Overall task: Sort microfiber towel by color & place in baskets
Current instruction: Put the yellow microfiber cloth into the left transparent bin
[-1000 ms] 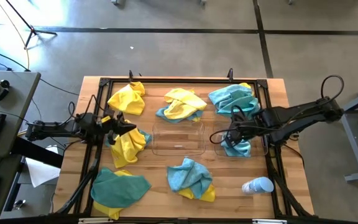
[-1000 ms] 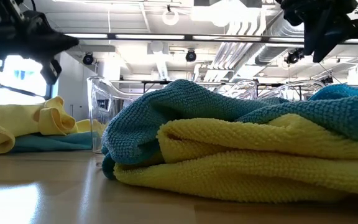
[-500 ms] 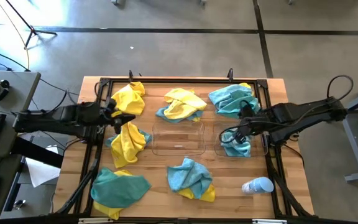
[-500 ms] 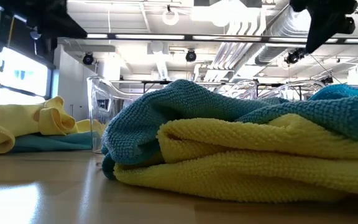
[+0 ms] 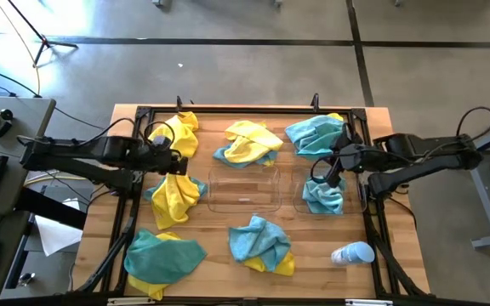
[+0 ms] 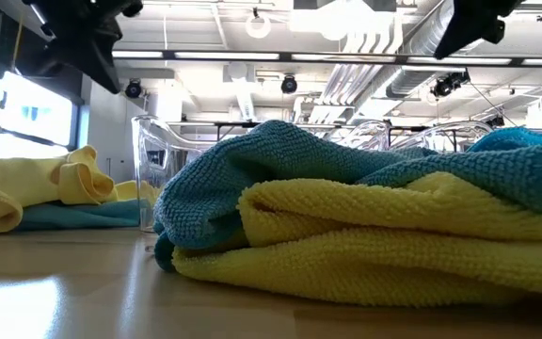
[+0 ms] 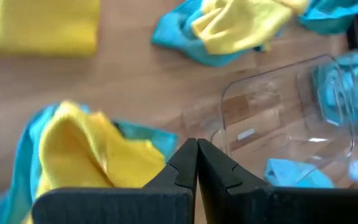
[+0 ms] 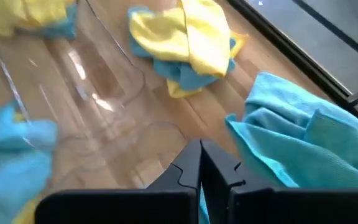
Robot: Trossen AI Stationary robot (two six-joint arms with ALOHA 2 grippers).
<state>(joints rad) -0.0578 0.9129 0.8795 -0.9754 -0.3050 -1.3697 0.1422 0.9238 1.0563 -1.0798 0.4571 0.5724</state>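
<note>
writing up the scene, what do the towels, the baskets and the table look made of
Towels: soft looped microfiber-like cloth, matte; the nubby pile shows up close in the low view.
Baskets: clear, glossy, probably plastic; the wood shows through and the rims catch glints.
Table: wood, seemingly butcher-block planks with a light sheen; parallel grain strips run across it.

Clearance around the centre basket (image 5: 243,189)

Towel piles are crowding its far, near and left sides; its interior is lying open; a teal towel (image 5: 323,195) is occupying the adjacent right basket (image 5: 357,197).
</note>
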